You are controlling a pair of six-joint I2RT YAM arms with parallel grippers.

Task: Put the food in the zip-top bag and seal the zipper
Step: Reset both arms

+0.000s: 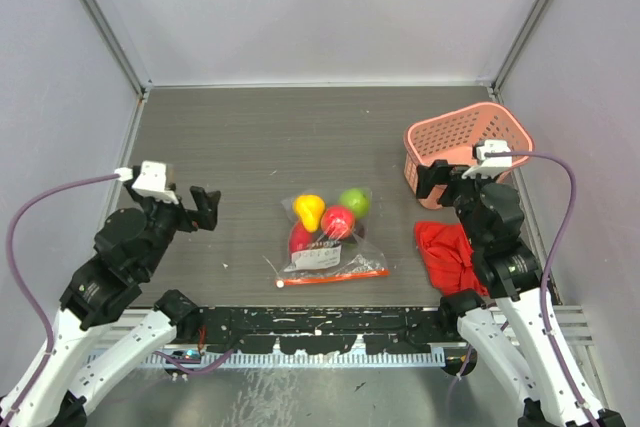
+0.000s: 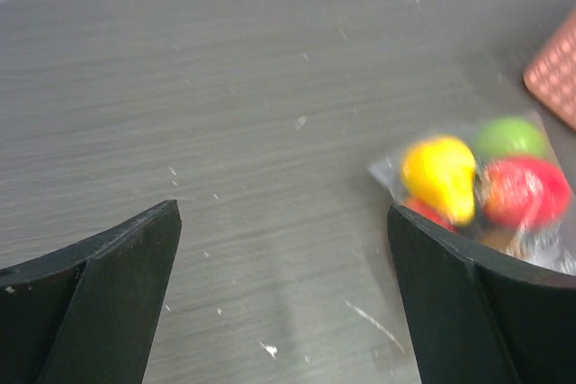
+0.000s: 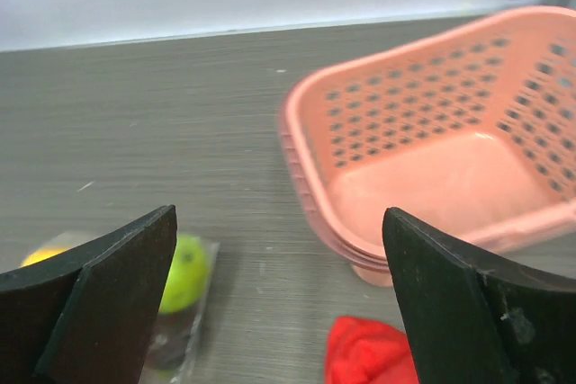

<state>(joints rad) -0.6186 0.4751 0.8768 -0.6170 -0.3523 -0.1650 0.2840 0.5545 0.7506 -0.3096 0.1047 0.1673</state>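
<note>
Fingers (image 2: 108, 303) stand spread wide on our left gripper (image 2: 283, 209) and right gripper (image 3: 279, 211), both empty. We see the pink basket (image 1: 455, 142) far right, the zip-top bag (image 1: 368, 247) mid-table holding the food (image 1: 338, 219), zipper (image 1: 335, 277) toward us; its white label (image 1: 315, 259) is unreadable.

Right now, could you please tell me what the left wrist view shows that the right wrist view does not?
Only the left wrist view shows the red fruit inside the zip-top bag. Only the right wrist view shows the red cloth and the inside of the pink basket. Both show the green fruit, at least part of the yellow fruit, an edge of the pink basket and the grey table.
</note>
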